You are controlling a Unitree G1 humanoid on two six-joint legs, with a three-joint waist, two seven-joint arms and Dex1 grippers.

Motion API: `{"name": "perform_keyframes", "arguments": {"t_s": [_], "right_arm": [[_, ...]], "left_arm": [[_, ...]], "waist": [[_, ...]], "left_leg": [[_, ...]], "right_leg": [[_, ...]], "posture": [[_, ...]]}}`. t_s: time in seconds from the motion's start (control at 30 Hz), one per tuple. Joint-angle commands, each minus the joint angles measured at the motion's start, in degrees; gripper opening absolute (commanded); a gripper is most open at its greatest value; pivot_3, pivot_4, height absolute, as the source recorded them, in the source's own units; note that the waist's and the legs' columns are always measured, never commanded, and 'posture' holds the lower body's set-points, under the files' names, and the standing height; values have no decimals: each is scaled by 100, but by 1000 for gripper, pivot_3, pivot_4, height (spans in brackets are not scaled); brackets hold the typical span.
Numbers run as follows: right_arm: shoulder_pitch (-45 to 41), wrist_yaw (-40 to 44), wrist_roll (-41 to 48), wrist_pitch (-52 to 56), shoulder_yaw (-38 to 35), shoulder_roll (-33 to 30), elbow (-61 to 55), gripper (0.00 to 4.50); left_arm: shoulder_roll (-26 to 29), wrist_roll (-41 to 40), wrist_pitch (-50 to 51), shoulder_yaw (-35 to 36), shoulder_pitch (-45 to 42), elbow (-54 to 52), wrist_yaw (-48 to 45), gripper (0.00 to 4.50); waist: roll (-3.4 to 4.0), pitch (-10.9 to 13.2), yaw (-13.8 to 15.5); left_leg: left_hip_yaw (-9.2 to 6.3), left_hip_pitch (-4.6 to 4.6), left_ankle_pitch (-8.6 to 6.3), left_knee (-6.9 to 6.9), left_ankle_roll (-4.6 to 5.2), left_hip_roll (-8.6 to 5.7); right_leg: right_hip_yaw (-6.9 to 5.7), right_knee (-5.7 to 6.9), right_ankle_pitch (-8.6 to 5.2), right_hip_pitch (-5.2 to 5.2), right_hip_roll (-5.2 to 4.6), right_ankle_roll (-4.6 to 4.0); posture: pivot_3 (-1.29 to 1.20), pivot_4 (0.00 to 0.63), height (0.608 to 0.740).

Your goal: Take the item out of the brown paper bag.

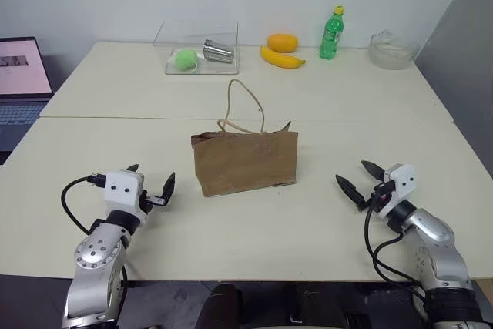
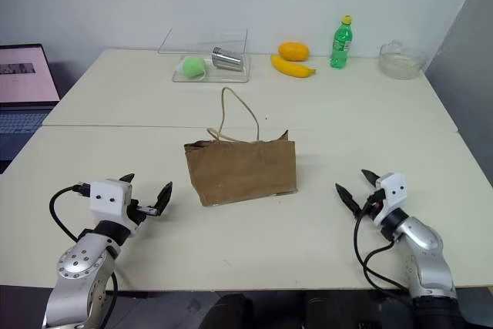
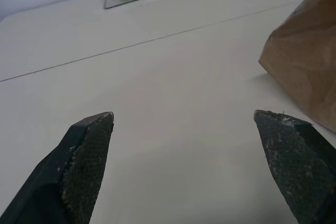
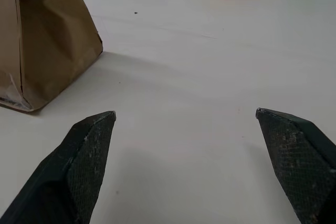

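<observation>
Bag (image 1: 245,162) upright mid-bench, between left gripper (image 1: 149,184) and right gripper (image 1: 357,179), both spread, empty, well apart from it.

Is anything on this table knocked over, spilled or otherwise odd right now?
Little stands out. A metal cup lies on its side in the clear plastic box beside a green ball. The brown paper bag stands upright, creased, one cord handle sticking up. Nothing is spilled.
</observation>
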Motion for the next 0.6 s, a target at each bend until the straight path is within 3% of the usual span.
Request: {"name": "perform_keyframes", "arguments": {"t_s": [0.03, 0.6], "right_arm": [[-95, -10, -7, -91, -24, 0, -104, 4500], [-140, 15, -38, -106, 13, -13, -85, 4500]], "left_arm": [[47, -108, -149, 33, -42, -147, -90, 4486], [48, 63, -134, 143, 112, -166, 77, 4486]], "waist": [[0, 0, 0], [0, 0, 1]], "left_leg": [[0, 0, 0, 0, 0, 0], [0, 0, 0, 0, 0, 0]], "right_leg": [[0, 0, 0, 0, 0, 0], [0, 0, 0, 0, 0, 0]], "posture": [[0, 150, 740], [0, 150, 740]]}}
